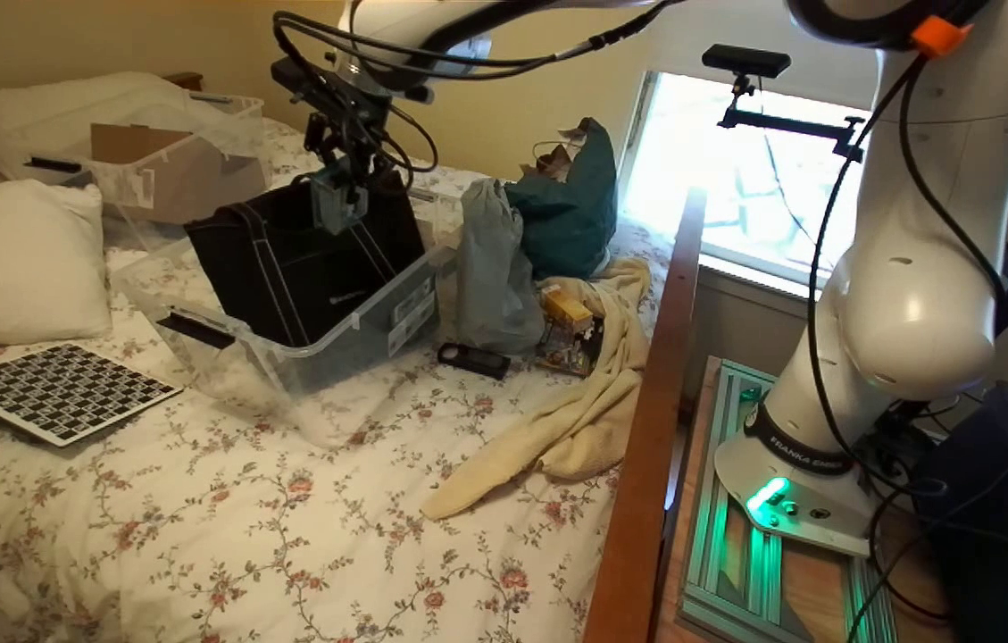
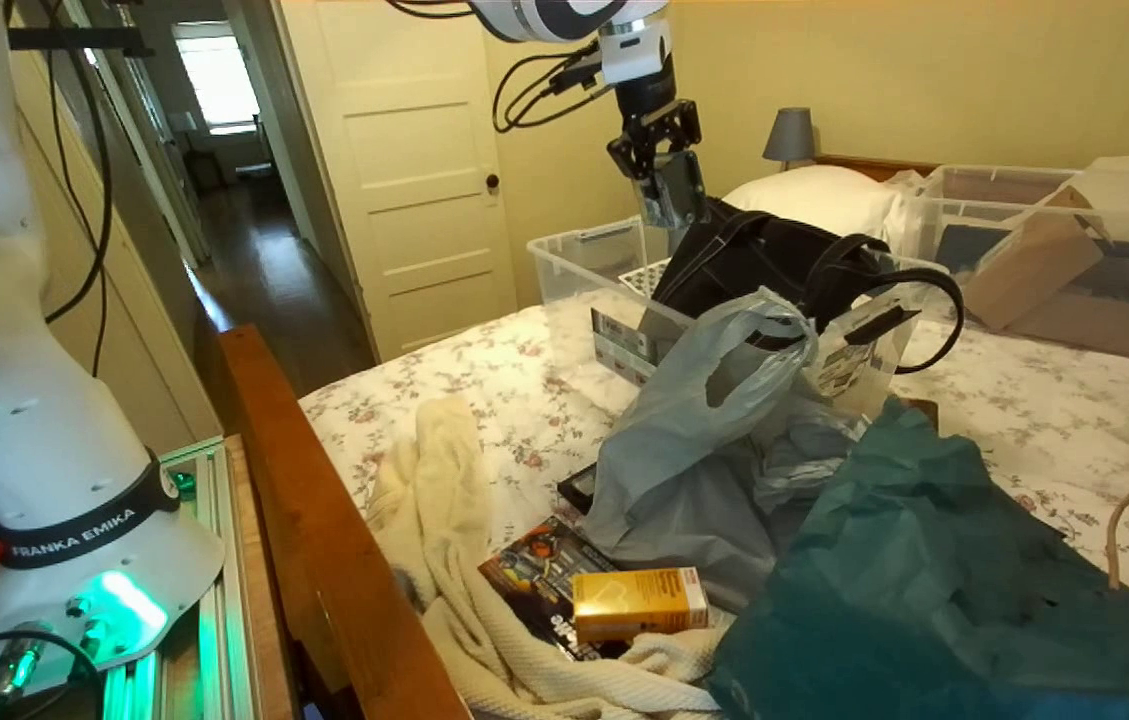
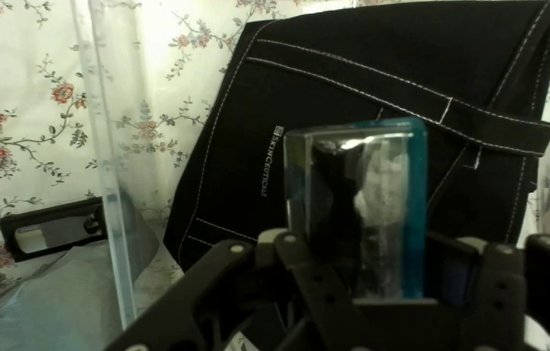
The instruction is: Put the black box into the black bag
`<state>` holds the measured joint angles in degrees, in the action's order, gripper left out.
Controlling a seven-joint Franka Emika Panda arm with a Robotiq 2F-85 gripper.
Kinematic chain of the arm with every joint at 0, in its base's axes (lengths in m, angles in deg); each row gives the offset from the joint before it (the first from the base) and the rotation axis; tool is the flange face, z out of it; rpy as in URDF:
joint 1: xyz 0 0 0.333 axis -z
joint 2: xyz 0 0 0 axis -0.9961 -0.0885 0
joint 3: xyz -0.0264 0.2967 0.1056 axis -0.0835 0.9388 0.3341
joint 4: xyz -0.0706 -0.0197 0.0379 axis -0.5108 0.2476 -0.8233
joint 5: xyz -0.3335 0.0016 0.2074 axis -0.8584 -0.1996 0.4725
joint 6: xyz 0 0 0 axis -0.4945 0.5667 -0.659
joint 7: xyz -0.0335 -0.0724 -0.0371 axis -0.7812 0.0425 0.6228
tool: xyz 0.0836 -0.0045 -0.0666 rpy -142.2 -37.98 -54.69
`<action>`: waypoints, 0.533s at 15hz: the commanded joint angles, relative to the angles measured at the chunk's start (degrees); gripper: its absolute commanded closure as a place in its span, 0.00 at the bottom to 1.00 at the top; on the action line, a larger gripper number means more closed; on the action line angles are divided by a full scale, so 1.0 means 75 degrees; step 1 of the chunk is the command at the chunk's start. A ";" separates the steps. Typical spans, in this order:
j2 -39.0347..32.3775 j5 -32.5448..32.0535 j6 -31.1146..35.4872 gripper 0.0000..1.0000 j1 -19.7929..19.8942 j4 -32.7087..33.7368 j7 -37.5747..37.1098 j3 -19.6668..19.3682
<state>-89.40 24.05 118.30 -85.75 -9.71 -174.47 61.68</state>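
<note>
A black bag (image 1: 312, 277) tilts in a clear bin (image 1: 329, 364).

The Franka Panda arm (image 1: 923, 313) is smooth, white and bulbously rounded. Round its base (image 1: 812, 489) runs a black band (image 2: 74, 535) lettered FRANKA EMIKA, above a glowing green light (image 1: 769, 494). Black cables (image 1: 615, 37) loop outside. The black hand (image 3: 365, 243) has linked fingers (image 3: 496, 278) with round pale screws (image 3: 237, 248).
</note>
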 commanded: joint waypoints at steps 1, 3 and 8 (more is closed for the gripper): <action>-0.1094 0.0343 -0.0467 0.86 -0.0076 0.1579 0.0081 -0.0155; -0.1575 0.0450 -0.0670 0.86 -0.0045 0.2205 0.0115 -0.0176; -0.2673 0.0511 -0.1121 0.86 -0.0032 0.3648 0.0012 -0.0296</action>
<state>-103.33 25.82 112.90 -85.70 8.43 -174.41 60.35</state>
